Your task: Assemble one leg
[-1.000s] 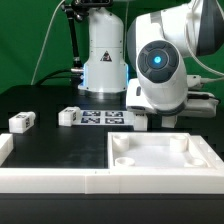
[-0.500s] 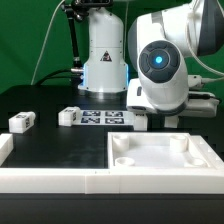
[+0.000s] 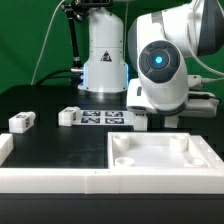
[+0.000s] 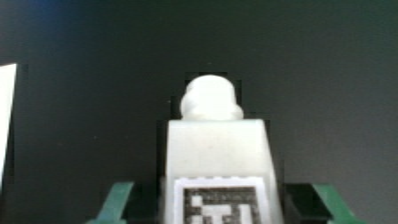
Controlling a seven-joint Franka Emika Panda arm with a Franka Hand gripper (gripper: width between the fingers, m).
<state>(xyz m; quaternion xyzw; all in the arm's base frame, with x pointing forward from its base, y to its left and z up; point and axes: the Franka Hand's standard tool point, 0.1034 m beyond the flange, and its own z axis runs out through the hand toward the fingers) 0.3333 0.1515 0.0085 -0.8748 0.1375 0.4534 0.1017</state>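
In the wrist view a white leg [image 4: 217,150] lies lengthwise between my gripper's [image 4: 224,205] green fingers [image 4: 125,205]. Its marker tag faces the camera and its rounded peg end points away. A narrow dark strip shows between each finger and the leg's sides, but the jaws are closed on it. In the exterior view my gripper [image 3: 150,120] is low at the table behind the arm's wrist, mostly hidden, and this leg shows below it. Two more legs [image 3: 22,121] [image 3: 68,116] lie at the exterior view's left.
The large white square panel [image 3: 160,160] with corner sockets lies at the front, on the exterior view's right. The marker board [image 3: 105,118] lies mid-table. A white rail [image 3: 50,180] runs along the front. A white edge [image 4: 9,140] shows beside the leg in the wrist view.
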